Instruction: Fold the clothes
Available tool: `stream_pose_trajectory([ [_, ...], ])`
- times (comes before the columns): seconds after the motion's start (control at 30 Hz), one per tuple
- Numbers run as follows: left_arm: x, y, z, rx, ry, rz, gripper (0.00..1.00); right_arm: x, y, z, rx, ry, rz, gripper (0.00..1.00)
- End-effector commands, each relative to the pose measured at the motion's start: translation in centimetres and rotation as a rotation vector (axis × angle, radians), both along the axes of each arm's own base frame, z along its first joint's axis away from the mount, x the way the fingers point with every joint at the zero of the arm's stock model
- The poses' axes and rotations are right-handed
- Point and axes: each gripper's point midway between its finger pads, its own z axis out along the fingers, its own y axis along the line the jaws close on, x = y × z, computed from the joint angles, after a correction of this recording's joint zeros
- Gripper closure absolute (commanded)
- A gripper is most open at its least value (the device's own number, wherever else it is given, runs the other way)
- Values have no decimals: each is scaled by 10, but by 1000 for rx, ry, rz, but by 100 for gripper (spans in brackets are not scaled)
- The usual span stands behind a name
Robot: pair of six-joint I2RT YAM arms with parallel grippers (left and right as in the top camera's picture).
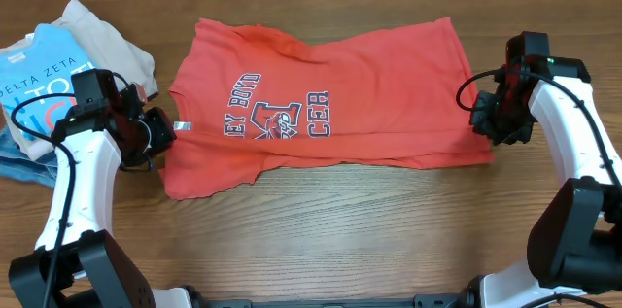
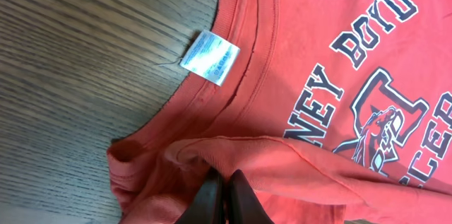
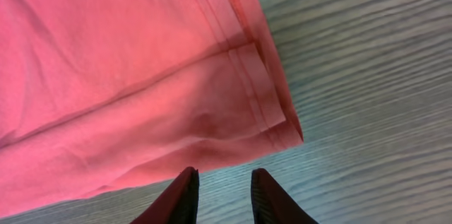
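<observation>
One T-shirt, pinched by left pincer; right pincer gapes alongside.

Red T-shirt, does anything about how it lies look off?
The coral-red T-shirt lies askew: its near edge is doubled over unevenly, and cloth bunches by the collar where the left gripper pinches it.

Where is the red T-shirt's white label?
In the overhead view, the label lies at the neck of the T-shirt, on the left, beside the left end effector.
</observation>
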Motion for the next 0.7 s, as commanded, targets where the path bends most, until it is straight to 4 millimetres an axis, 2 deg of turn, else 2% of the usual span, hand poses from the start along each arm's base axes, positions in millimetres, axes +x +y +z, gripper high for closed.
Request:
stream_pose_trajectory([
  [0.0,0,-9,-3,-6,12,-17,96,1,-8,-9,-37,23,-6,70],
  [0.17,0,-9,-4,-4,13,-18,96,2,-23,-26,-85,62,-54,70],
  [0.37,0,-9,-4,-5,13,-18,96,-1,-40,-35,-80,82,-123,70],
  [0.67,0,-9,-4,-4,13,-17,96,-1,-34,-43,-31,93,-130,71],
])
